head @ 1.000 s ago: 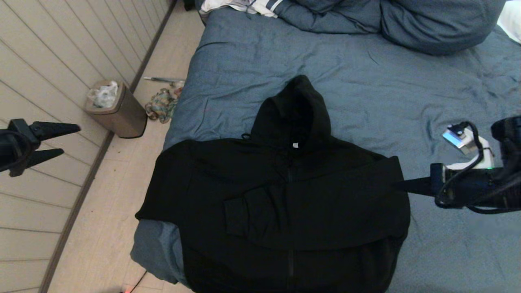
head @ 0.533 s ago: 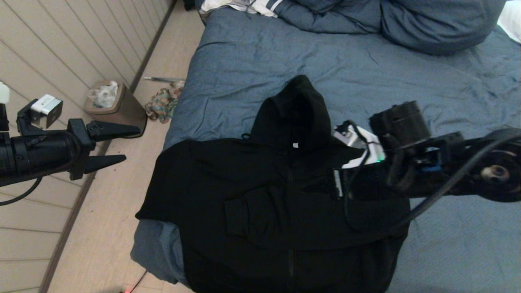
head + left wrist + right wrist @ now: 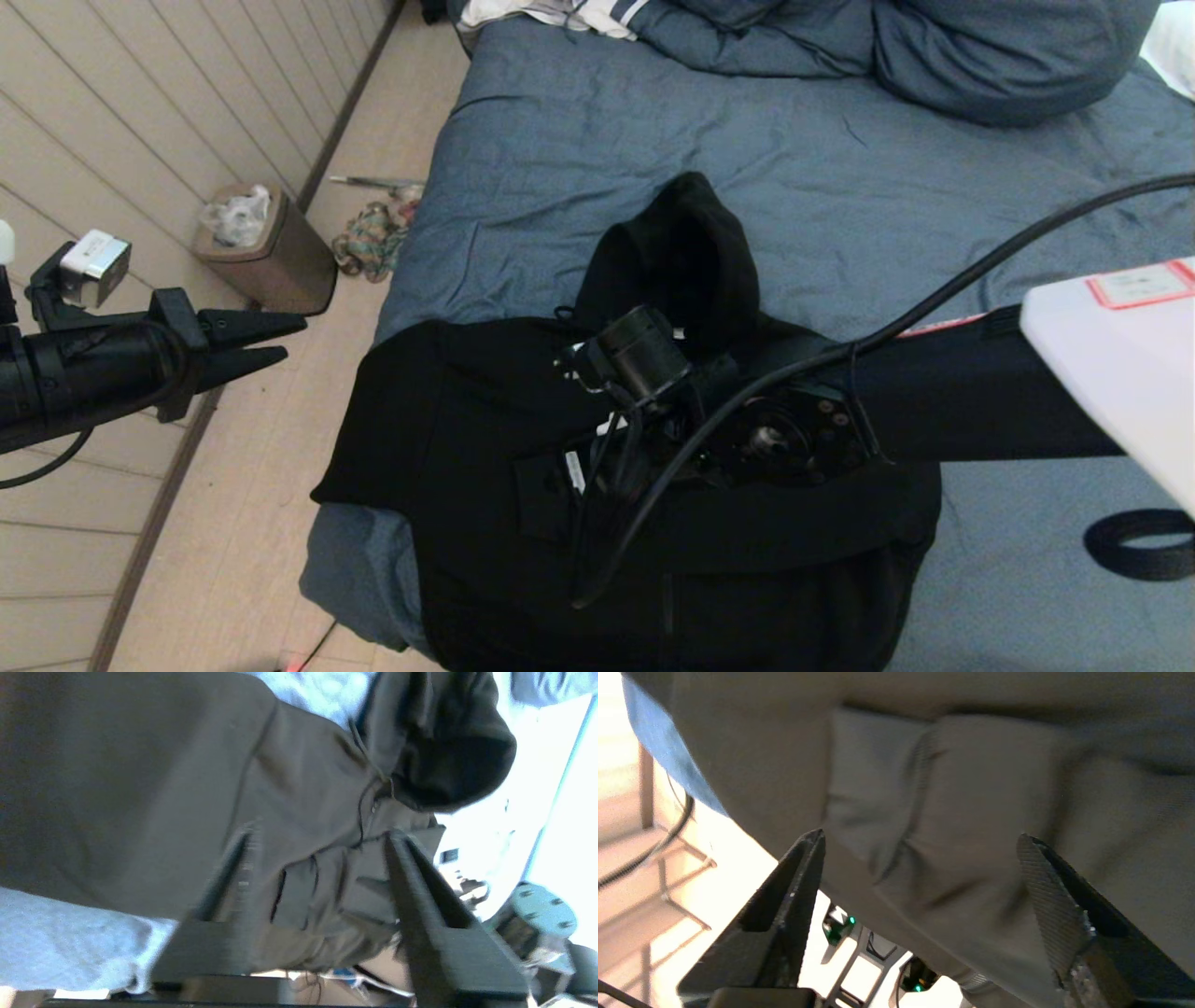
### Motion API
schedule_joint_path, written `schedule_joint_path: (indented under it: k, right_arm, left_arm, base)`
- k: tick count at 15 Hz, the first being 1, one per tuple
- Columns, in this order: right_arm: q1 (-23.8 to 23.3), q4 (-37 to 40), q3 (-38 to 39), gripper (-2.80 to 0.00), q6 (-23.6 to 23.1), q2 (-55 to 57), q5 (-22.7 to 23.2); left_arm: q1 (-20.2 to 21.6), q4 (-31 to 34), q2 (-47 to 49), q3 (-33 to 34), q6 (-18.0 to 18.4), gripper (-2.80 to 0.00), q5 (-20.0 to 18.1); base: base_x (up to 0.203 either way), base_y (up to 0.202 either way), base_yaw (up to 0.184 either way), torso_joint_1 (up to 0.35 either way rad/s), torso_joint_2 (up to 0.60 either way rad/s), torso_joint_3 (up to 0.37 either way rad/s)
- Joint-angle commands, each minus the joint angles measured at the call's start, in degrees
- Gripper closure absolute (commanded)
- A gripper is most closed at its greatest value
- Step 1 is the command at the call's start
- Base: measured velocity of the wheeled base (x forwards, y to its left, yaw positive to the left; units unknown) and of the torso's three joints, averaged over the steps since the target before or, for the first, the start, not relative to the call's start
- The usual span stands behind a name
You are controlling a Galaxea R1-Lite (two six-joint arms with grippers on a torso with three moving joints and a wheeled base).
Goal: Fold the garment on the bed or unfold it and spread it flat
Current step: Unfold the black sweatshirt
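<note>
Bed (image 3: 840,168), blue duvet, carries garment (image 3: 448,411) spread at near corner. Right gripper (image 3: 920,858) over its folded sleeve cuff: jaws wide apart, cuff between them, nothing gripped. Left gripper (image 3: 280,341) off bedside, jaws part-open, empty, garment ahead.

The garment (image 3: 467,420) is laid front-up across the near left corner of the bed (image 3: 840,187), its hood pointed toward the far end and a sleeve folded across the chest. The right arm is stretched in from the right over the garment's middle, and its gripper is hidden beneath the wrist. The left gripper (image 3: 271,341) is held left of the bed, above the floor, jaws slightly parted. A bin (image 3: 266,247) is seen by the wall.
</note>
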Motion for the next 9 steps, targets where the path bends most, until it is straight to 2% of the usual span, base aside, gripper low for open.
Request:
schedule_joint_path:
  k: [1, 3, 5, 9]
  right_arm:
    - [1.2, 0.3, -1.2, -2.80, 0.0, 2.6, -0.2]
    - [2.6, 0.2, -0.5, -2.80, -0.6, 2.8, -1.8]
    - [3.0, 0.1, -0.1, -2.80, -1.9, 4.2, -5.5]
    - [3.0, -0.2, -0.8, -2.80, -2.1, 7.4, -6.0]
  left_arm:
    - [0.9, -0.2, 0.0, 0.9, -0.1, 0.00, -0.2]
    - [0.9, -0.2, 0.3, 1.2, -0.1, 0.00, -0.4]
    - [0.9, -0.1, 0.5, 1.7, -0.2, 0.00, -1.0]
    - [0.9, -0.1, 0.6, 2.1, -0.2, 0.00, -1.4]
  base:
    - [0.000, 0.000, 0.000, 0.000, 0.00, 0.000]
    - [0.000, 0.000, 0.000, 0.000, 0.00, 0.000]
    - [0.000, 0.000, 0.000, 0.000, 0.00, 0.000]
    - [0.000, 0.000, 0.000, 0.000, 0.00, 0.000]
